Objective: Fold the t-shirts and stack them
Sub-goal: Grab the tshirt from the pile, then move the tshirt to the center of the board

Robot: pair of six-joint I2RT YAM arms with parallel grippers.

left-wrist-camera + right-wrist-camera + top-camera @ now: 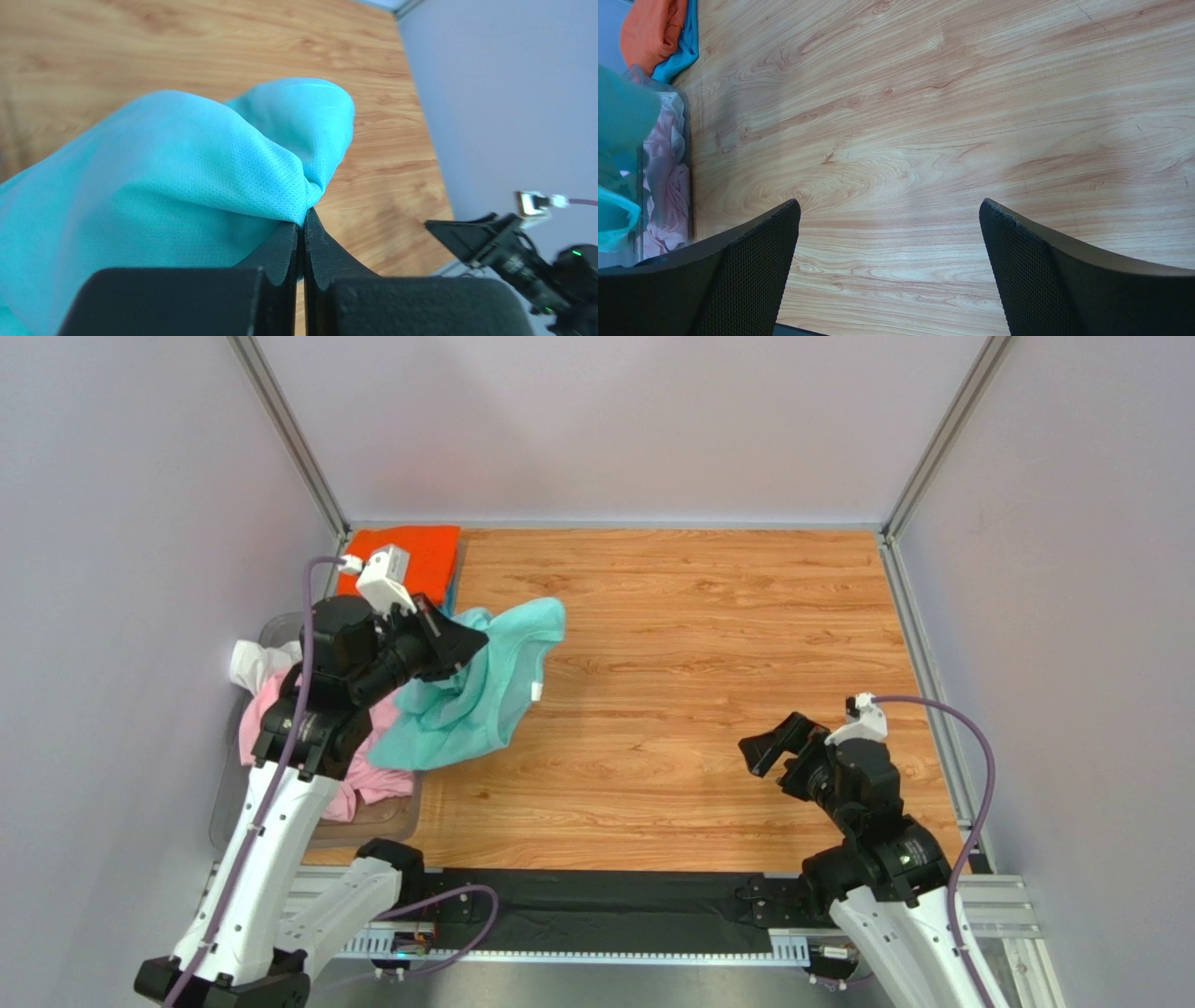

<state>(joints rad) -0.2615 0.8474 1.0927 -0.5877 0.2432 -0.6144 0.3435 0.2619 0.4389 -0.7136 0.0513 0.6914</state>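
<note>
My left gripper (pixel 463 637) is shut on a fold of the mint-green t-shirt (pixel 470 693) and holds it above the table's left side; the cloth hangs down crumpled. In the left wrist view the shirt (pixel 175 182) bulges out from the pinched gripper (pixel 303 218). My right gripper (pixel 765 746) is open and empty, low over the wooden table at the right; in the right wrist view it (pixel 889 210) shows only bare wood between its fingers. A pink t-shirt (pixel 344 756) and a white one (pixel 253 665) lie in a bin at the left. A folded orange t-shirt (pixel 407 553) lies on a teal-blue one (pixel 452 588) at the back left.
A clear plastic bin (pixel 379 819) stands at the table's left edge and holds the pink and white shirts. Grey walls and metal rails (pixel 919 658) close in the wooden table (pixel 701 658). A black mat (pixel 603 903) runs along the near edge between the arm bases.
</note>
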